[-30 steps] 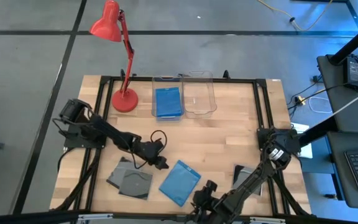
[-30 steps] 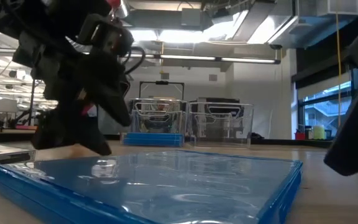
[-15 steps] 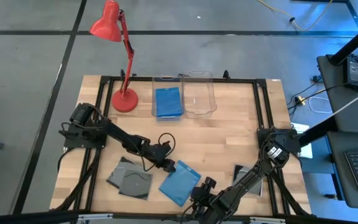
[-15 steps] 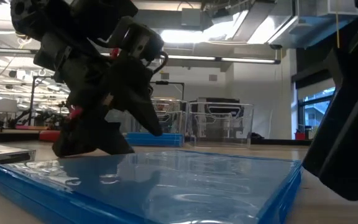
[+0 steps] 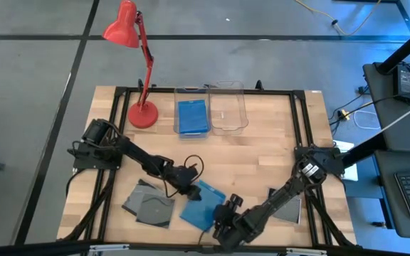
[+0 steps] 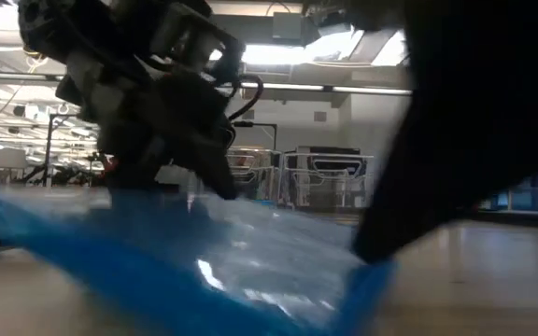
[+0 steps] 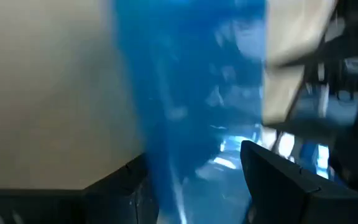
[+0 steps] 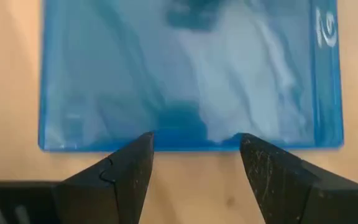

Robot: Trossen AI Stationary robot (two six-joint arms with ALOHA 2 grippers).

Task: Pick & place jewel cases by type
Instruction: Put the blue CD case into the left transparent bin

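Blue jewel case (image 5: 203, 205): found on the wooden table (image 5: 262, 153), near its front edge, well in front of the two clear bins; one end is seen lifted off the wood in the low view.
Left gripper (image 5: 188, 193): placed at the blue case's rear-left corner; in the left wrist view the case is seen between its two dark fingers (image 7: 278, 180), which are parted about the case's edge. A firm grip cannot be confirmed.
Right gripper (image 5: 223, 220): set at the case's front-right edge, fingers spread wide (image 8: 126, 171), nothing held; the edge is seen just beyond the tips.
Grey-black cases (image 5: 148, 205): a pair is overlapped just left of the blue case; another (image 5: 288, 206) is partly covered by the right arm, to its right.
Left bin (image 5: 192, 114): a blue case is contained in it.
Right bin (image 5: 228, 108): placed beside it, nothing seen inside.
Red desk lamp (image 5: 137, 71): stood left of the bins.
Obstruction: the right part of the low view is blocked by the right arm.
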